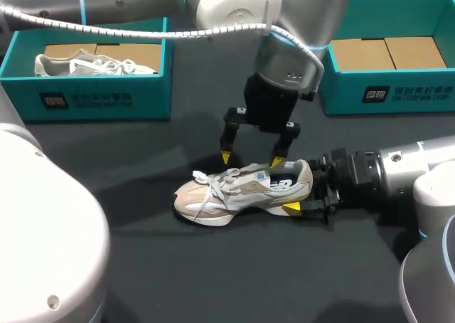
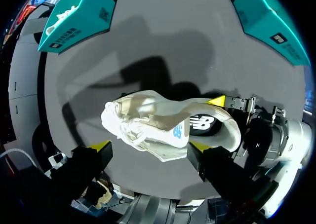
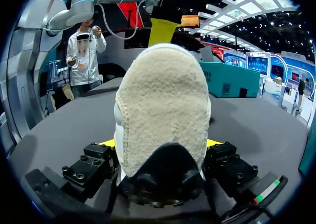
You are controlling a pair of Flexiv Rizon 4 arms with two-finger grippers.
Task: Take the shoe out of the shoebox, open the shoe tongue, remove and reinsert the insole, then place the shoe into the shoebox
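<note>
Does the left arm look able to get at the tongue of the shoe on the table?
Likely yes. The left end effector hangs open just above the shoe, fingers astride its laced top, nothing between. The right end effector is shut on the heel only, off to one side.

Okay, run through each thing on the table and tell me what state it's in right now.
shoe: standing on its sole, heel clamped.
right gripper: shut on the shoe's heel.
left gripper: open, just above the shoe.
left shoebox: open, second shoe inside.
right shoebox: open, no shoe visible in it.
</note>
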